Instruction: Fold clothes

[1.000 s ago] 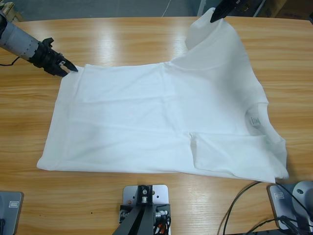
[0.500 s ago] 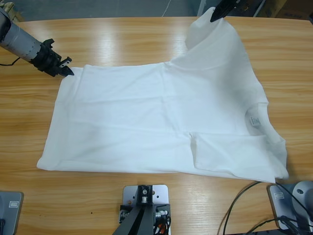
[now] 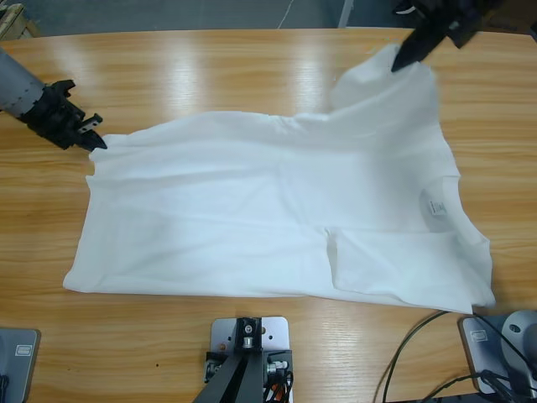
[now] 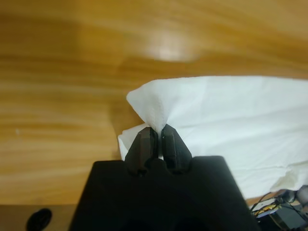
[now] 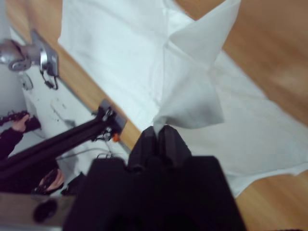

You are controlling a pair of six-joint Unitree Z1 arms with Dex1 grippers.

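The left gripper (image 3: 94, 143) is pressed together on a corner of the white T-shirt (image 3: 277, 218) near the table's (image 3: 210, 67) left edge. The right gripper (image 3: 399, 63) pinches another corner, lifted near the far right edge. The shirt lies spread between them; its neck label (image 3: 435, 206) faces up, the print unreadable.

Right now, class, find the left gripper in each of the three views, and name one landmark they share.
High view: left gripper at the left edge, pinching the T-shirt corner.
Left wrist view: bottom middle, jaws shut on cloth.
Right wrist view: not in it.
Shared landmark: the white T-shirt on the wooden table.
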